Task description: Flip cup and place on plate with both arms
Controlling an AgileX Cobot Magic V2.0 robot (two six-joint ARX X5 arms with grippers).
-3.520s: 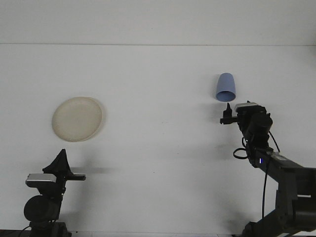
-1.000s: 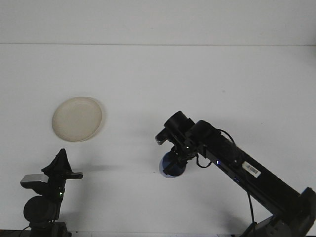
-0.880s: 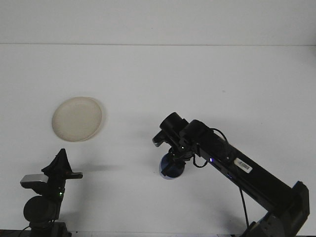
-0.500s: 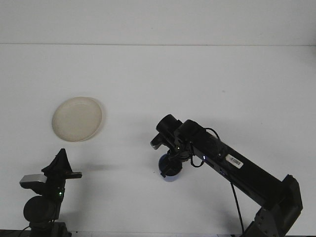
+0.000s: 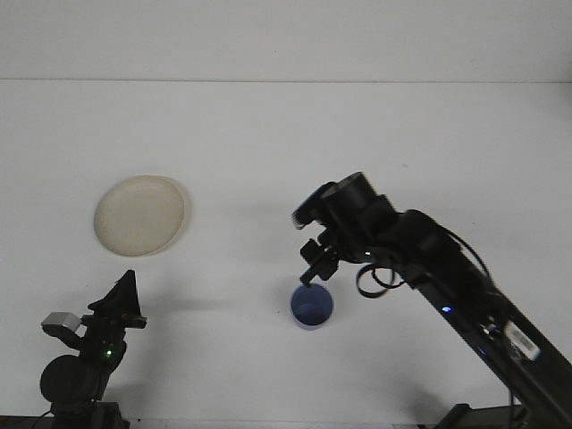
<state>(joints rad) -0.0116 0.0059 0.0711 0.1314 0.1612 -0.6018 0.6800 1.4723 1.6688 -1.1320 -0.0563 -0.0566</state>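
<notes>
The small blue plastic cup (image 5: 312,307) now stands upright on the white surface (image 5: 286,143), its open mouth facing up, where half a second ago it was hidden under the right arm's wrist. The right end effector (image 5: 310,273) has lifted off and hangs just above the cup's far rim, holding nothing; how wide its fingers are spread cannot be told. The round cream plate (image 5: 140,214) lies well apart to the left, unmoved. The left end effector (image 5: 122,298) has tilted slightly; its opening is unclear. A white label on the right arm is unreadable.
</notes>
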